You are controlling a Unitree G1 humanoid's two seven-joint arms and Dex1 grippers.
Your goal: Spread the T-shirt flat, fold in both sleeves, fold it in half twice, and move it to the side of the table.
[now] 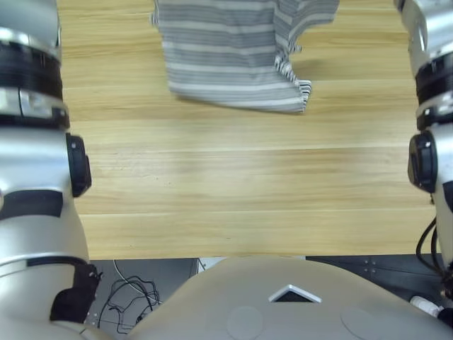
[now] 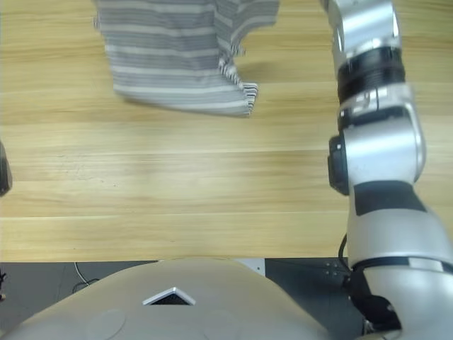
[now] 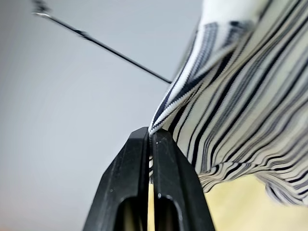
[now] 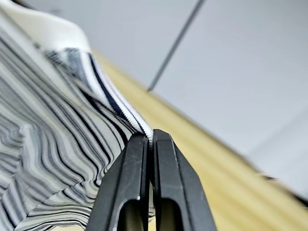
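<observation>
Currently, nearest to me, the light wooden plank table (image 1: pixel 248 184) runs across the head views between my two arms. Farther out, the grey-and-white striped knit-fabric T-shirt (image 1: pixel 226 57) hangs over the table's far half, its lower hem at or just above the wood (I cannot tell whether it touches). Farthest out, at the cloth's upper edge, the left gripper (image 3: pixel 150 137) has both black fingers pressed together on a ribbed striped edge of the T-shirt. The right gripper (image 4: pixel 150 139) is clamped on a matching ribbed edge in the same way.

The relation governing the next move, in my judgement: the T-shirt hangs below and between the two grippers, with the held edge running left to right and the body dropping toward the table. Neither arm is nearer; both share the load. Spreading flat will call for lowering both grippers together with that edge taut, so the hem lands first and the body lays out behind it.
</observation>
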